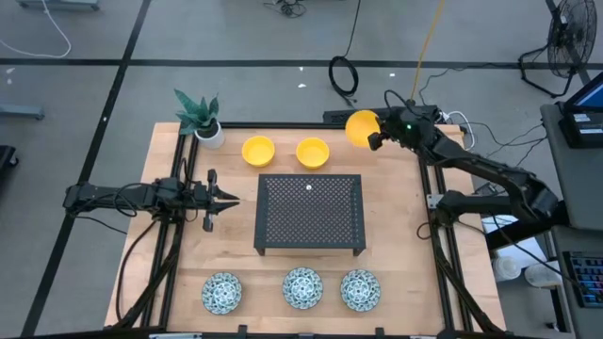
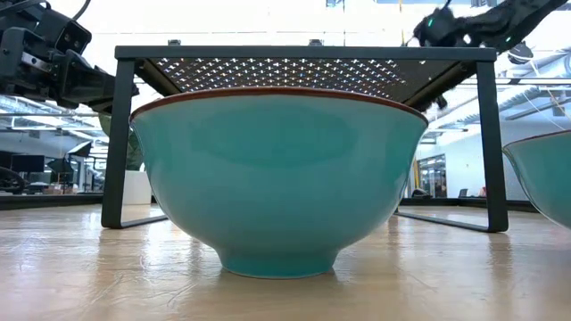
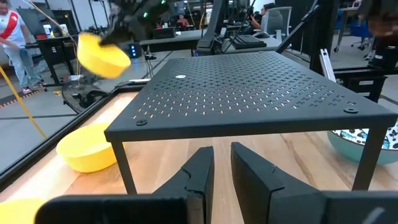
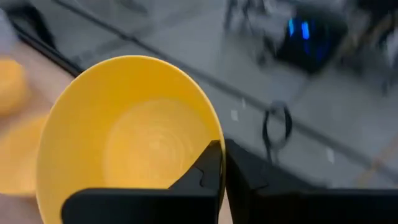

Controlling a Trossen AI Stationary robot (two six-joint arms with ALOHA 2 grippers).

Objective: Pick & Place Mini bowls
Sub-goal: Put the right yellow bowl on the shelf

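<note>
My right gripper (image 1: pixel 375 138) is shut on a yellow mini bowl (image 1: pixel 361 128) in the air above the table's far right corner; the left wrist view also shows that bowl (image 3: pixel 102 55) aloft. Two more yellow bowls (image 1: pixel 257 150) (image 1: pixel 312 152) rest on their bases behind the black perforated rack (image 1: pixel 310 213). Three blue-green patterned bowls (image 1: pixel 222 292) (image 1: pixel 302 287) (image 1: pixel 360 289) stand in a row along the near edge. My left gripper (image 1: pixel 231 199) waits left of the rack, a narrow gap between its fingers (image 3: pixel 202 171), holding nothing. My right gripper pinches the yellow bowl's rim (image 4: pixel 214 142), one finger inside the bowl and one outside its wall. The fingers come from the table's right side, slanting slightly down. The bowl is lifted clear and tipped on its side, its opening (image 4: pixel 146 149) facing back toward the wrist.
A white pot with a green plant (image 1: pixel 203 118) stands at the far left corner. The rack's legs (image 2: pixel 114 143) stand mid-table, with room under its top. Cables and a coiled cord (image 1: pixel 343 75) lie on the floor beyond the far edge.
</note>
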